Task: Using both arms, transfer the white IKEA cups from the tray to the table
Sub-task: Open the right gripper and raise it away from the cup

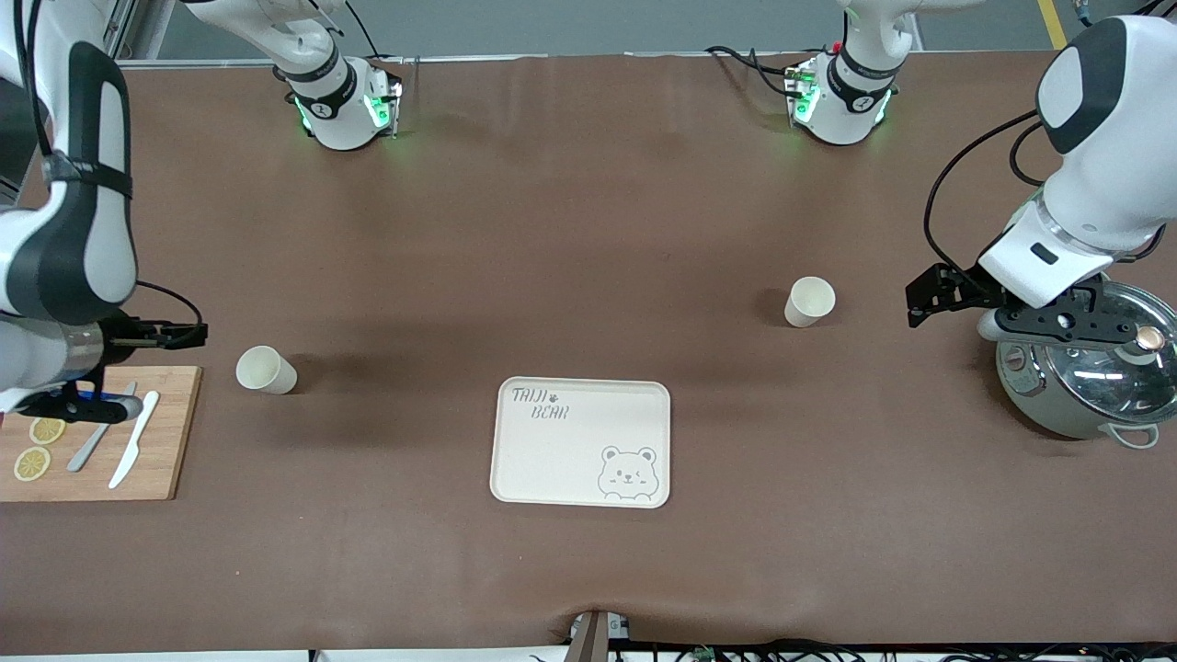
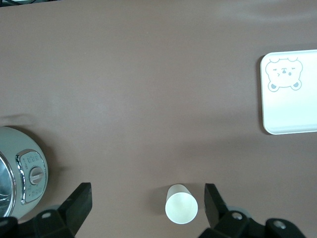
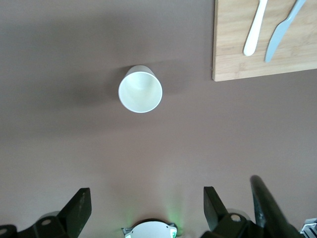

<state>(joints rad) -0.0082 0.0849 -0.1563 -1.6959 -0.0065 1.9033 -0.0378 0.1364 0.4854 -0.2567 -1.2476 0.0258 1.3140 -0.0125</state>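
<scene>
Two white IKEA cups stand upright on the brown table. One cup [image 1: 810,301] is toward the left arm's end; it shows in the left wrist view [image 2: 181,204] below and between the open fingers, close to one of them. My left gripper [image 1: 919,299] [image 2: 147,206] hangs open and empty between that cup and a steel pot. The other cup [image 1: 265,370] [image 3: 140,89] stands toward the right arm's end. My right gripper [image 1: 179,336] [image 3: 143,208] is open and empty, in the air beside that cup at the cutting board's edge.
A cream tray with a bear drawing [image 1: 552,460] [image 2: 292,99] lies mid-table, nearer the front camera than both cups. A wooden cutting board [image 1: 175,441] [image 3: 262,39] holds two knives and lemon slices [image 1: 32,462]. A lidded steel pot [image 1: 1085,386] [image 2: 20,178] stands under the left arm.
</scene>
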